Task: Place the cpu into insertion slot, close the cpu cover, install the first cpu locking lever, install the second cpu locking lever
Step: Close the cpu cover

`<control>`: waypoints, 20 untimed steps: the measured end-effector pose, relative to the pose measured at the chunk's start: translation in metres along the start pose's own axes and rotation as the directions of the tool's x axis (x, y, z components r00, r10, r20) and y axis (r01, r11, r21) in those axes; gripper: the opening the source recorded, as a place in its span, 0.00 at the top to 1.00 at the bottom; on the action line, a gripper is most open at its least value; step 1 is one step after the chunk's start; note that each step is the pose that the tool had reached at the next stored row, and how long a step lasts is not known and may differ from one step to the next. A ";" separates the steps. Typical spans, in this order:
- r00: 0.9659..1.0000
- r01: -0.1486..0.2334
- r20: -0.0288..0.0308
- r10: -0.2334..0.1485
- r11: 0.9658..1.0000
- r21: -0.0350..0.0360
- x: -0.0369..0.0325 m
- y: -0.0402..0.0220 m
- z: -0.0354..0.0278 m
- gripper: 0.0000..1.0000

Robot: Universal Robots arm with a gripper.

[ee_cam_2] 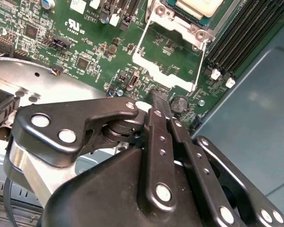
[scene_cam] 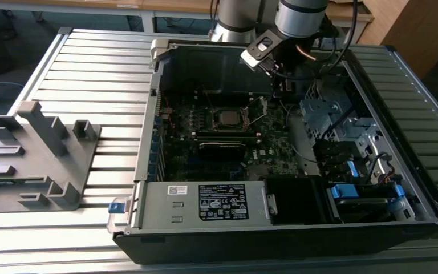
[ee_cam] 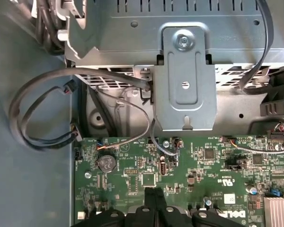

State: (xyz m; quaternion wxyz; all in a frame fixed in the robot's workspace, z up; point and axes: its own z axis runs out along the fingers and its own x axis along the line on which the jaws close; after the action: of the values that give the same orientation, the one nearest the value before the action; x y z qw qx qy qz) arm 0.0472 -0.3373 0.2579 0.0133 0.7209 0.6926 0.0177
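The cpu (scene_cam: 227, 119), a silver-grey square, lies in the insertion slot (scene_cam: 213, 112) at the middle of the motherboard; the second wrist view shows its pale top (ee_cam_2: 199, 5) in the socket. Beside the slot, the cpu cover (ee_cam_2: 166, 76) stands flipped open on the exterior view's right side (scene_cam: 259, 108), a thin wire locking lever (ee_cam_2: 202, 59) running along its edge. My gripper (scene_cam: 285, 88) hangs over the board just beyond the open cover. Its black fingers are shut together with nothing between them, and the tips (ee_cam_2: 156, 97) (ee_cam: 154, 194) sit close above the green board.
A labelled grey power-supply box (scene_cam: 203, 202) fills the case's near side. A metal drive cage (ee_cam: 184, 80) and looping grey cables (ee_cam: 38, 118) sit past the board's edge. Memory slots (ee_cam_2: 246, 33) run beside the socket. A grey plastic fixture (scene_cam: 36, 154) stands on the table outside the case.
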 end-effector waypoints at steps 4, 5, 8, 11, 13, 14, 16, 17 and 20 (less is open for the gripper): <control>1.000 -0.006 0.001 0.006 1.000 0.000 0.0000 0.0001 0.0003 0.90; 1.000 -0.006 0.000 0.006 1.000 0.000 0.0000 0.0001 0.0005 0.90; 1.000 -0.010 0.002 0.010 1.000 0.000 0.0000 0.0001 0.0026 0.90; 1.000 -0.014 0.005 0.014 1.000 0.000 0.0000 -0.0001 0.0059 0.90; 1.000 -0.018 0.007 0.018 1.000 0.000 0.0000 -0.0002 0.0082 0.90; 1.000 -0.019 0.008 0.019 1.000 0.000 0.0000 -0.0002 0.0092 0.90; 1.000 -0.022 0.010 0.022 1.000 0.000 0.0000 -0.0001 0.0108 0.90; 1.000 -0.022 0.011 0.022 1.000 0.000 -0.0001 -0.0001 0.0109 0.90; 1.000 -0.022 0.011 0.022 1.000 0.000 -0.0001 -0.0001 0.0113 0.90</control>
State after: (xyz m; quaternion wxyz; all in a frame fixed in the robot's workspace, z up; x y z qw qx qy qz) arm 0.0476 -0.3373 0.2466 0.0169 0.7287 0.6845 0.0141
